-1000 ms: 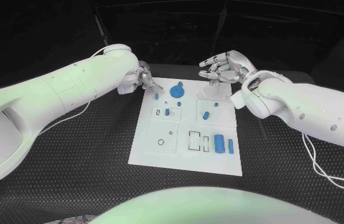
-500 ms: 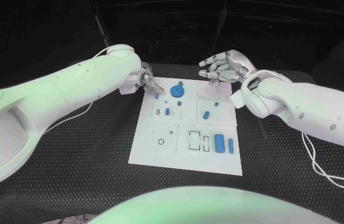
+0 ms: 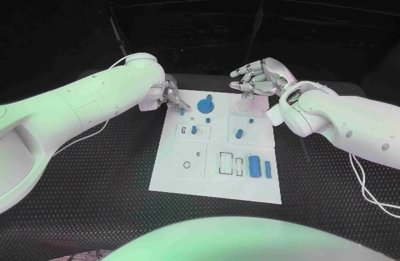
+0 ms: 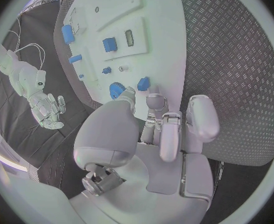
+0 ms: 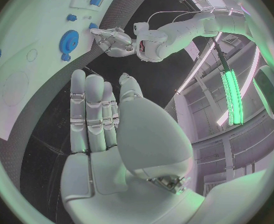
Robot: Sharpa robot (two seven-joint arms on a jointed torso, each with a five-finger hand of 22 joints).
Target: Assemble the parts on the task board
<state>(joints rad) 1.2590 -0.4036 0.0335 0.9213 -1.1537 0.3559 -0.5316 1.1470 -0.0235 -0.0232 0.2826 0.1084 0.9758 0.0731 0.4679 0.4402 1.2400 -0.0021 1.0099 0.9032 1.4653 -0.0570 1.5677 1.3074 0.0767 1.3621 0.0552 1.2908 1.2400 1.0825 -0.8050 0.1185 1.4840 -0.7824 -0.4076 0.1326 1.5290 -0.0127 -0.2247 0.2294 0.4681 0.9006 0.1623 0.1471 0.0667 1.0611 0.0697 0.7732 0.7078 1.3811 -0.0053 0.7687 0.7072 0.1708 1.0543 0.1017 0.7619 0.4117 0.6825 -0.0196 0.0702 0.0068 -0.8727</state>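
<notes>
The white task board (image 3: 193, 174) lies in the middle of the table, with several blue parts on it. A round blue part (image 3: 206, 106) and a small blue peg (image 3: 182, 111) sit near its far left corner. My left hand (image 3: 169, 95) hovers at that corner. In the left wrist view its thumb and fingertips (image 4: 154, 99) stand just short of the peg (image 4: 143, 83), a gap between them and nothing held. My right hand (image 3: 258, 78) hangs above the far right corner, fingers apart and empty. A blue block (image 3: 255, 166) and a thin bar (image 3: 268, 169) lie toward the near right.
Black ribbed matting (image 3: 100, 174) covers the table round the board. A white cable (image 3: 367, 188) trails over the mat on the right. More small blue parts (image 3: 239, 135) sit mid-board beside several outlined recesses (image 3: 226, 163).
My left hand has edged a little toward the board's far left corner and the blue peg. The right hand has hardly moved.
</notes>
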